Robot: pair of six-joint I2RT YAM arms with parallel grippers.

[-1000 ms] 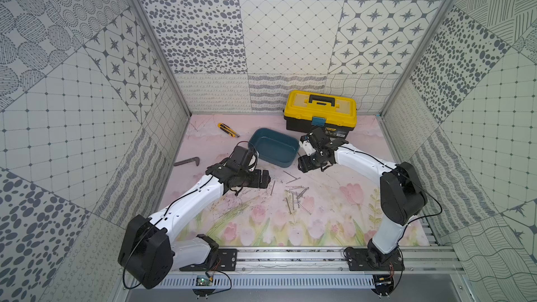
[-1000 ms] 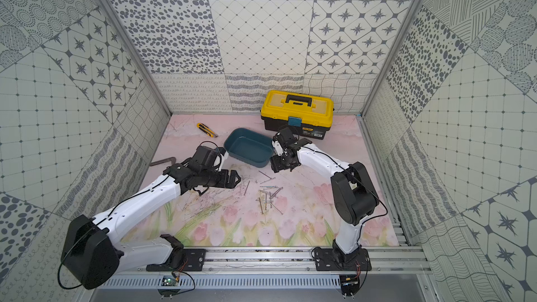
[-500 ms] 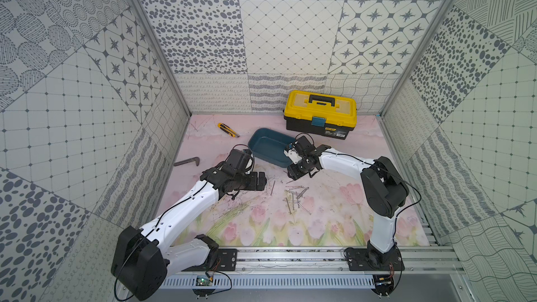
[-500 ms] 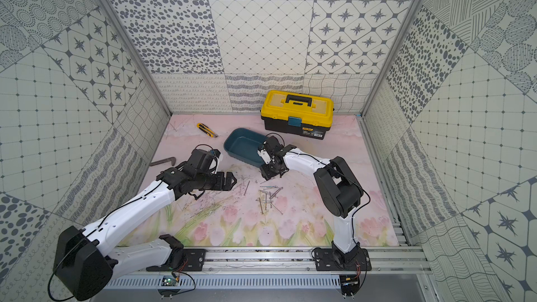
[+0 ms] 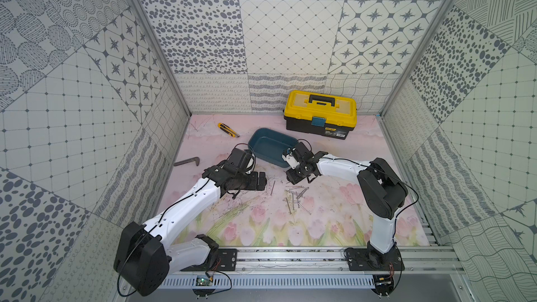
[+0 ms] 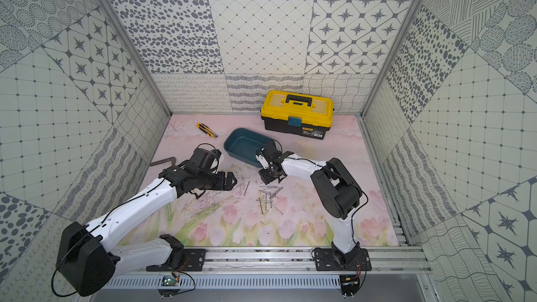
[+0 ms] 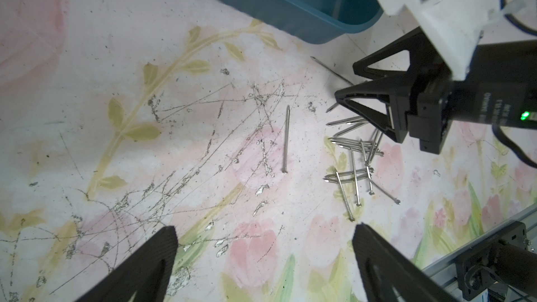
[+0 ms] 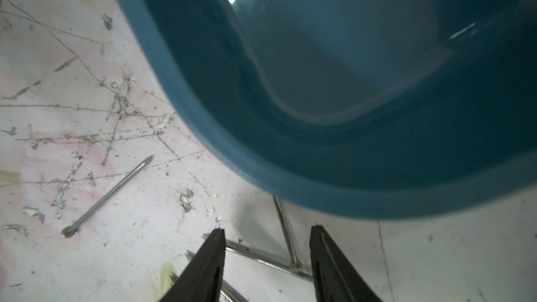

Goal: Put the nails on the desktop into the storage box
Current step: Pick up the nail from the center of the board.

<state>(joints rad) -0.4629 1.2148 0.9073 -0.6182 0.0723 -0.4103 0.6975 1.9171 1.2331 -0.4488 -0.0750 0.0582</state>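
Closest to the front rail, the bench (image 5: 334, 222) showed its printed tulips and leaves, scuffed with dark scratches. A little farther in, most of the nails (image 5: 296, 200) lay in a loose crossed heap near the middle of the bench, visible in both top views and in the left wrist view (image 7: 357, 164). One stray nail (image 5: 273, 187) lay on its own just beside the heap, on the left arm's side.

The left arm (image 5: 197, 199) reached in over the scratched patch beside that stray nail. The left jaws stood wide open and held nothing; their two dark fingers (image 7: 145, 265) framed bare bench, well apart from each other.

Beyond the heap, the right arm (image 5: 340, 167) bent down at the near edge of the storage box (image 5: 267, 159). The right jaws were partly open, tips close to the bench at the far edge of the heap. In the right wrist view crossed nails lay between their fingers (image 8: 209, 262), one of them running towards the box wall; a gap showed on each side of it, and I could not tell whether either pad touched it.

The storage box sat on the bench just behind the right jaws, its teal rim (image 8: 186, 103) near the fingertips.

Off by the left wall lay an L-shaped bar (image 5: 189, 161). Farther back lay a yellow utility knife (image 5: 228, 129), and against the rear wall stood the yellow-and-black toolbox (image 5: 319, 113), shut.
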